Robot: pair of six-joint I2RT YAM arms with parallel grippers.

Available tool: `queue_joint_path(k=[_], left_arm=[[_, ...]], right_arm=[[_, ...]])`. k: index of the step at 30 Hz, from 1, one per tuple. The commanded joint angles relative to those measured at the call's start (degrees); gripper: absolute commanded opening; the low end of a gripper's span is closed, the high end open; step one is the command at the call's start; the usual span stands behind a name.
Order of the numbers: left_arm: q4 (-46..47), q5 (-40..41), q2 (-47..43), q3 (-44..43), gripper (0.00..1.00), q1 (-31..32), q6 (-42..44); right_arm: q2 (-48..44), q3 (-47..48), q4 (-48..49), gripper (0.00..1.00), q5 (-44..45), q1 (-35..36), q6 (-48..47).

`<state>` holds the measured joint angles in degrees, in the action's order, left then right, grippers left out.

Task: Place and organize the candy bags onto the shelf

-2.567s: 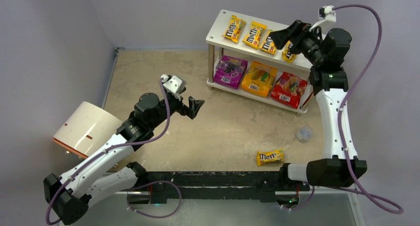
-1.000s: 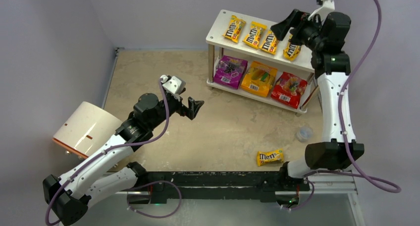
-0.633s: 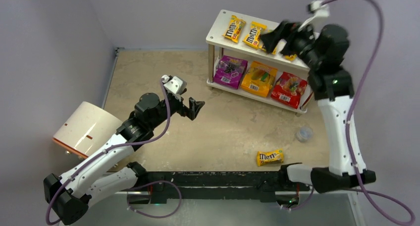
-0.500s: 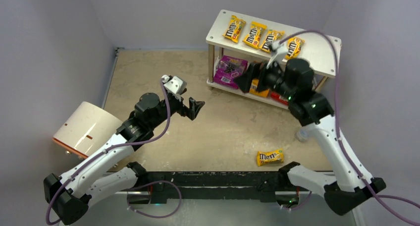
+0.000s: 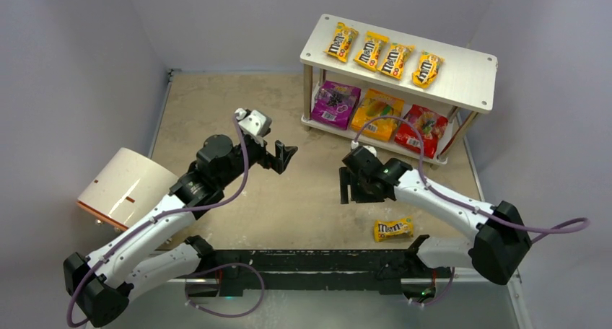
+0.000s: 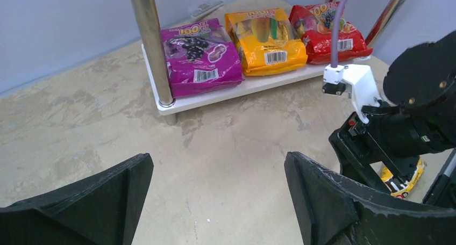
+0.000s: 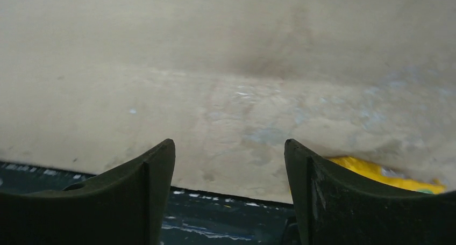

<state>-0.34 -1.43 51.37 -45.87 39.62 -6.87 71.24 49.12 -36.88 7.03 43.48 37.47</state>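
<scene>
The shelf (image 5: 462, 76) stands at the back right. Several yellow packets (image 5: 372, 50) lie in a row on its top board. On its lower board sit the purple bag (image 5: 335, 103), orange bag (image 5: 377, 113) and red bag (image 5: 421, 129), also clear in the left wrist view: purple bag (image 6: 201, 57), orange bag (image 6: 266, 38), red bag (image 6: 322, 27). One yellow packet (image 5: 393, 229) lies on the table near the front edge. My right gripper (image 5: 351, 193) hangs open and empty, left of that packet (image 7: 384, 172). My left gripper (image 5: 286, 156) is open and empty over mid-table.
A white-and-tan cylinder (image 5: 123, 188) lies at the left beside my left arm. A black rail (image 5: 317, 260) runs along the near edge of the table. Grey walls close in the back and both sides.
My right arm has swung down from the shelf's top board to the table's middle, leaving a yellow packet on that board. Its jaws have narrowed a little. The left arm has not moved.
</scene>
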Motion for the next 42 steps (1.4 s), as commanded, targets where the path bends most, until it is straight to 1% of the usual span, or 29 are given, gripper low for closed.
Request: queue_joint_path(k=[1,4,6,11,16,19,21,24,25,26,28,29,30,31,34,37,39,41,42], left_arm=[[1.2,1.3,0.6,-2.4,1.00,0.1,0.4],[1.1,1.3,1.4,-2.7,1.00,0.0,0.4],[1.1,1.3,1.8,-2.7,1.00,0.0,0.4],[1.6,1.2,2.9,-2.8,1.00,0.1,0.5],[1.7,1.0,4.2,-2.9,1.00,0.0,0.5],[1.7,1.1,4.5,-3.0,1.00,0.1,0.5],[1.3,1.2,4.5,-3.3,1.00,0.0,0.5],[1.2,1.3,4.1,-3.2,1.00,0.1,0.5],[1.1,1.3,3.9,-3.1,1.00,0.1,0.6],[1.1,1.3,3.8,-3.1,1.00,0.1,0.6],[1.3,1.3,3.6,-2.9,1.00,0.0,0.7],[1.5,1.3,3.6,-2.8,1.00,0.1,0.7],[1.7,1.3,3.6,-2.7,1.00,0.0,0.7],[1.8,1.3,3.8,-2.7,1.00,0.1,0.7],[1.7,1.3,4.5,-3.1,1.00,0.0,0.3],[1.4,1.3,4.9,-3.7,1.00,0.1,-1.6],[1.4,3.2,5.2,-3.9,1.00,0.0,-4.2],[0.6,4.9,5.9,-4.4,1.00,-0.1,-8.1],[-1.4,6.0,6.4,-5.0,1.00,0.0,-10.1]], right_arm=[[2.4,0.9,-13.5,0.76,15.5,2.4,11.7],[5.1,-0.8,-18.0,0.76,15.9,3.4,14.4],[5.8,-2.1,-19.2,0.75,15.2,3.8,15.8],[4.4,-5.1,-23.3,0.70,15.3,4.1,18.9],[5.2,-5.1,-22.2,0.64,15.3,4.1,18.7],[7.7,-6.1,-17.2,0.63,11.8,4.1,16.7],[10.4,-6.6,-15.8,0.62,9.9,4.1,15.4],[13.3,-6.7,-15.0,0.56,9.5,4.1,14.8],[13.7,-6.7,-15.1,0.51,9.6,4.1,15.0],[13.6,-6.7,-15.1,0.43,10.1,4.1,15.4],[13.2,-6.4,-15.5,0.23,11.9,4.1,16.8],[13.0,-6.2,-15.9,0.16,12.4,4.1,16.8],[13.0,-5.8,-16.3,0.11,13.4,4.1,16.6],[12.9,-5.2,-16.7,0.09,14.8,4.1,16.4],[11.9,-2.5,-14.6,0.00,17.3,4.1,11.6],[8.9,0.5,-6.5,0.00,13.5,4.3,-1.1],[5.1,0.5,3.2,0.00,8.0,4.4,-10.9],[0.7,-0.8,12.7,0.00,-0.7,4.6,-20.4],[-1.3,-1.6,16.5,0.00,-4.9,4.9,-24.8]])
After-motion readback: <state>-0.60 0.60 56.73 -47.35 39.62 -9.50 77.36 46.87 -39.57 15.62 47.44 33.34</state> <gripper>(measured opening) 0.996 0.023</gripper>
